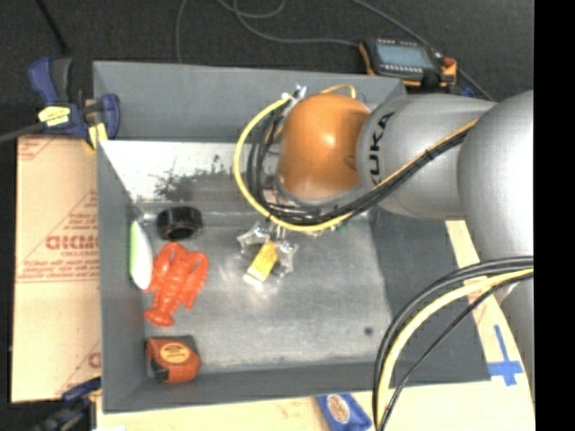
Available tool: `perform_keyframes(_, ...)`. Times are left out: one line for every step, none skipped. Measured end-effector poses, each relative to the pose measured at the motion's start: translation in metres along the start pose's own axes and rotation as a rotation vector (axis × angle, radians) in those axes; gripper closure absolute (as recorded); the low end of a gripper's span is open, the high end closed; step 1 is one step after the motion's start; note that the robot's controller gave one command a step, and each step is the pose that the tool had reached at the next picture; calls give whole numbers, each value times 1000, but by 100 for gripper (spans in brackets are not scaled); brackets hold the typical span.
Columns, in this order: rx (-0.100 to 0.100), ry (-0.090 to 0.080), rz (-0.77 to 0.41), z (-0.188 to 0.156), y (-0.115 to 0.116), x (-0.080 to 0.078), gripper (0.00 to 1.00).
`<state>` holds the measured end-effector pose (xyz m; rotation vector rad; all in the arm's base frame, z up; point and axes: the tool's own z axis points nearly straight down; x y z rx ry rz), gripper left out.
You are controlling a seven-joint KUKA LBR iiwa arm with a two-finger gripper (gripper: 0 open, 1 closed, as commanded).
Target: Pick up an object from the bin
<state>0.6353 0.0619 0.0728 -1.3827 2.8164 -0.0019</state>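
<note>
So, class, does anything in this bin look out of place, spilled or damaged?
Nothing stands out. The red toy lobster, orange tape measure, black ring and white oblong lie along the left side; a small yellow block lies at the gripper. No visible damage.

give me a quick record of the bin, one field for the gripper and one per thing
gripper: mid-bin, over the yellow block
lobster: orange, left side
black ring: just above the lobster in the view
white oblong: along the left wall, beside the lobster
tape measure: orange, lower left corner
</note>
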Motion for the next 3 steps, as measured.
perform_keyframes(0,0,0,0,0,0,100)
perform_keyframes(-1,-1,2,-3,0,0,100)
perform_keyframes(-6,4,3,-19,1,2,100)
